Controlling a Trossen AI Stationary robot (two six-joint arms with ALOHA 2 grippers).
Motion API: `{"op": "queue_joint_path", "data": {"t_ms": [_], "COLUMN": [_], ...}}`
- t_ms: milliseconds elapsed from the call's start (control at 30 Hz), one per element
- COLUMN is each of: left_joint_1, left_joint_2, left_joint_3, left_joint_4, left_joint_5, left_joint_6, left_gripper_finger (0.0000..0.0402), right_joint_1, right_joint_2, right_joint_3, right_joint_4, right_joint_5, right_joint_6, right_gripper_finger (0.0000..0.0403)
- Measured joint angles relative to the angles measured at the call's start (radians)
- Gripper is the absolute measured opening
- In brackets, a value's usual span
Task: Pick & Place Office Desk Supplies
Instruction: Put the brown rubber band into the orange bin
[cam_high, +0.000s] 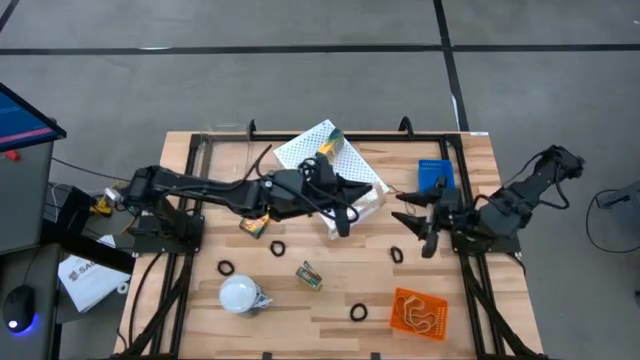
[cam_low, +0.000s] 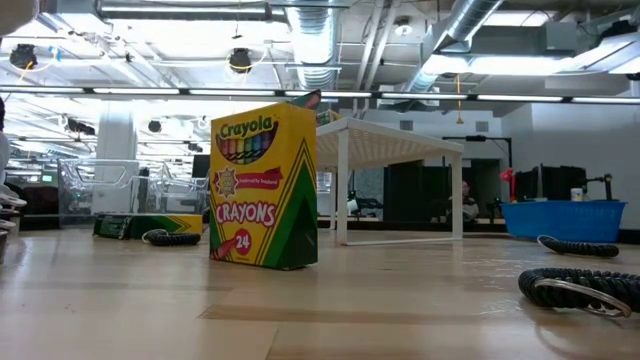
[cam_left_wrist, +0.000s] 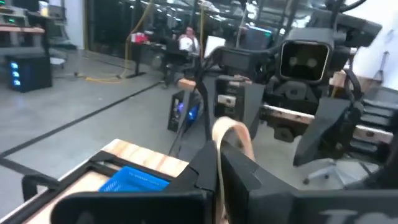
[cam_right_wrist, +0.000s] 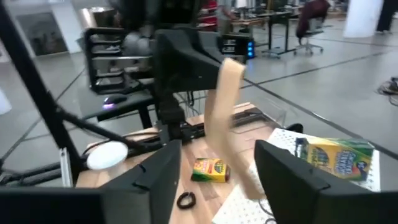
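Note:
My left gripper (cam_high: 345, 213) reaches over the table's middle, beside the white perforated box (cam_high: 325, 150), and is shut on a tan rubber band (cam_left_wrist: 229, 132). My right gripper (cam_high: 415, 222) faces it from the right, open. In the right wrist view a tan strip (cam_right_wrist: 222, 102) stands between the open fingers (cam_right_wrist: 217, 168); whether it touches them cannot be told. One crayon box (cam_high: 330, 143) lies on the white box, one (cam_high: 254, 226) lies flat on the table, and one (cam_low: 265, 185) stands upright on its end. Black rings (cam_high: 277, 247) (cam_high: 397, 255) (cam_high: 358, 312) lie on the table. My left gripper pinches the tan rubber band between its two fingers (cam_left_wrist: 244, 175). The band's looped end (cam_left_wrist: 231, 128) sticks out past the fingertips, clear of the table. The part that sits between the fingers is hidden by the fingers themselves.
An orange basket (cam_high: 420, 312) with tan loops sits near the table's near right corner, a blue basket (cam_high: 435, 175) on the far right. A white bulb-like object (cam_high: 240, 293) lies near the near left. Black frame rails run along both table sides. A person sits in the room beyond.

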Motion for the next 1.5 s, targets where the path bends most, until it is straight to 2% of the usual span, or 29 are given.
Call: {"op": "queue_joint_path", "data": {"t_ms": [200,300,400,500,733,1000,1500], "left_joint_1": [-0.01,-0.01,-0.01,-0.009,-0.02,-0.024,-0.029], "left_joint_2": [0.034,0.035,0.035,0.035,0.035,0.035,0.034], "left_joint_3": [0.051,0.052,0.052,0.052,0.052,0.052,0.051], "left_joint_4": [0.004,0.004,0.002,0.001,0.002,-0.007,-0.041], "left_joint_5": [0.0,-0.002,-0.006,-0.006,-0.005,0.029,0.079], "left_joint_6": [-0.001,-0.001,0.001,0.001,-0.004,-0.03,-0.083], "left_gripper_finger": [0.0,0.0,0.0,0.0,0.0,0.0,0.0], "right_joint_1": [-0.059,-0.078,-0.094,-0.109,-0.123,-0.139,-0.142], "right_joint_2": [0.01,0.015,0.016,0.021,0.035,0.058,0.076], "right_joint_3": [0.0,0.0,0.0,0.0,0.0,0.0,0.0], "right_joint_4": [0.005,0.013,0.031,0.067,0.13,0.273,0.377], "right_joint_5": [-0.005,-0.066,-0.135,-0.158,-0.16,-0.161,-0.188], "right_joint_6": [0.02,0.019,0.019,0.011,-0.048,-0.214,-0.247], "right_gripper_finger": [0.0262,0.027,0.0271,0.0271,0.0271,0.0271,0.0271]}}
